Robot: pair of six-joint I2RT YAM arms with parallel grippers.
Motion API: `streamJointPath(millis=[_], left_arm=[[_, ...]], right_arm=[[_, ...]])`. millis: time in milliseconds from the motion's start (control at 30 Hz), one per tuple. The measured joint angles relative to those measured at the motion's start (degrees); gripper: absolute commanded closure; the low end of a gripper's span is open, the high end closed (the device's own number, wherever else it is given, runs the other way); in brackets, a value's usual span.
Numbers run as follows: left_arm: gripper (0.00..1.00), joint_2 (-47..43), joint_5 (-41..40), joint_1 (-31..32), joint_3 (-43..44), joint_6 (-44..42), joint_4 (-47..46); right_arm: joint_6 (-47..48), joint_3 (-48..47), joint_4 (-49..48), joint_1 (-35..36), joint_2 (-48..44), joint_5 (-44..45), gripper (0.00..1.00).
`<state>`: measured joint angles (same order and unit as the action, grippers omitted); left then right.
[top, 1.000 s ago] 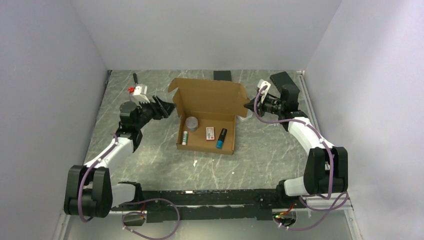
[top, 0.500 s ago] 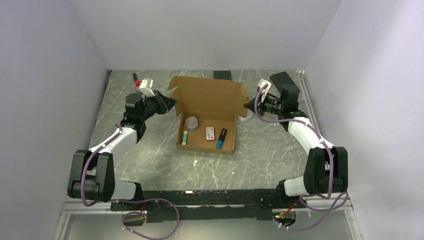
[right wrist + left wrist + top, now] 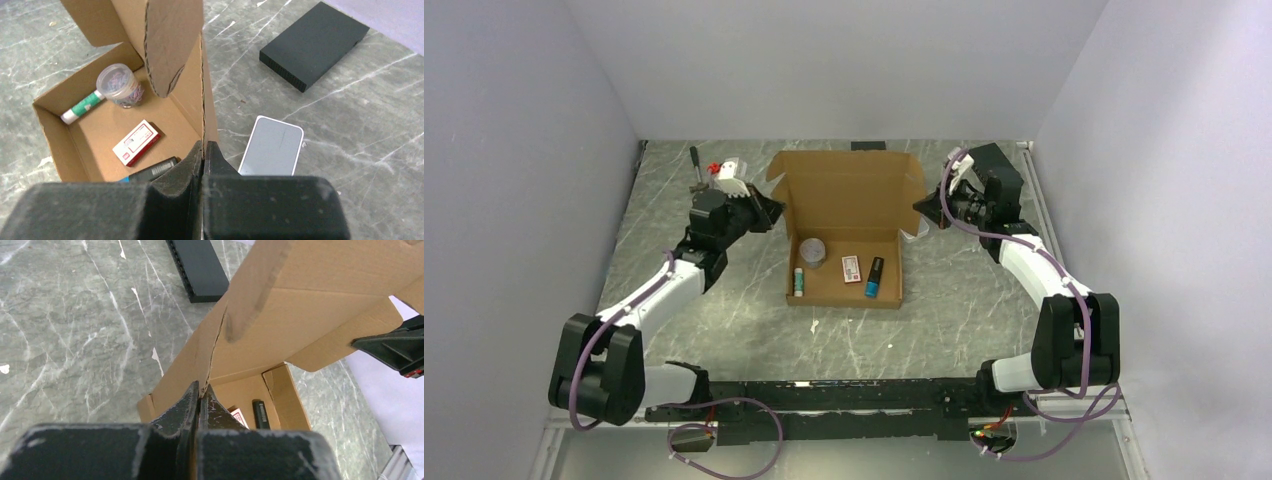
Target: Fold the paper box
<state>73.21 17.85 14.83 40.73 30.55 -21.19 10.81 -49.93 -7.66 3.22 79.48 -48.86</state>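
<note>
The paper box (image 3: 848, 200) stands open on the tabletop (image 3: 954, 300), my left end effector (image 3: 770, 211) and right end effector (image 3: 920, 207) each clamped on an opposite side wall — light, stiff cardboard, I judge, best gripped at thin edges near creases.

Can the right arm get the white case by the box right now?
Probably not yet: the right gripper is shut on the paper box wall. Once it lets go, the white case lies uncovered right beside it.
</note>
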Motion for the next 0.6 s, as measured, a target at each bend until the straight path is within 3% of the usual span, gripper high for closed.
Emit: streamJointPath(millis=[333,600], left_arm=[[1.0,-1.6,-13.5,7.4,0.0,-3.1,2.3],[1.0,-3.2,-18.6,10.3,-0.4,-4.0,3.5]], right_arm=[[-7.8,0.2,-1.5,5.0,-0.4,13.9,1.0],[-16.6,4.0,-4.6,8.6,-3.3,24.9,1.0]])
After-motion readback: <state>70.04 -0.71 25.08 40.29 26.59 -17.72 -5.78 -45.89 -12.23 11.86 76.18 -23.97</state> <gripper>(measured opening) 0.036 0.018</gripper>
